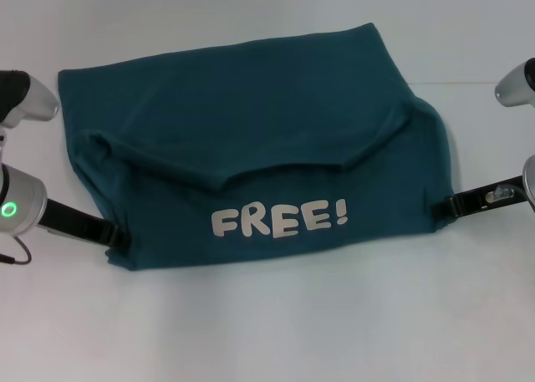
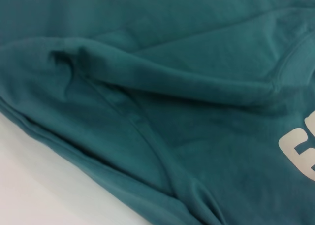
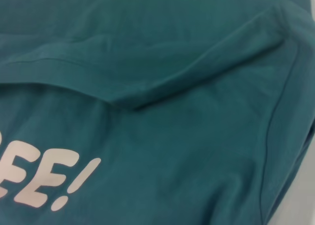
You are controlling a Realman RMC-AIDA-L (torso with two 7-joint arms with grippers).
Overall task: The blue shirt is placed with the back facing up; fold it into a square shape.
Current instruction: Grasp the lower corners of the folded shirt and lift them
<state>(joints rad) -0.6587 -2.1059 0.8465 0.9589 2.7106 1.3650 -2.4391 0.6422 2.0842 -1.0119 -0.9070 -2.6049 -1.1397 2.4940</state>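
Observation:
The blue shirt (image 1: 251, 106) lies on the white table, folded across its width. Its near part is turned over, so the pale "FREE!" lettering (image 1: 278, 219) faces up. A curved hem edge runs across the middle above the letters. My left gripper (image 1: 115, 234) meets the shirt's near left edge, its dark fingers pinched together on the cloth. At the near right edge my right gripper (image 1: 445, 206) is still closing on the cloth. Both wrist views are filled with the shirt's (image 2: 172, 112) folds and seams, plus parts of the lettering (image 3: 39, 178).
The white table (image 1: 267, 332) stretches in front of the shirt and to both sides. White arm links show at the far left (image 1: 25, 98) and far right (image 1: 518, 81) of the head view. A green light (image 1: 10, 209) glows on the left wrist.

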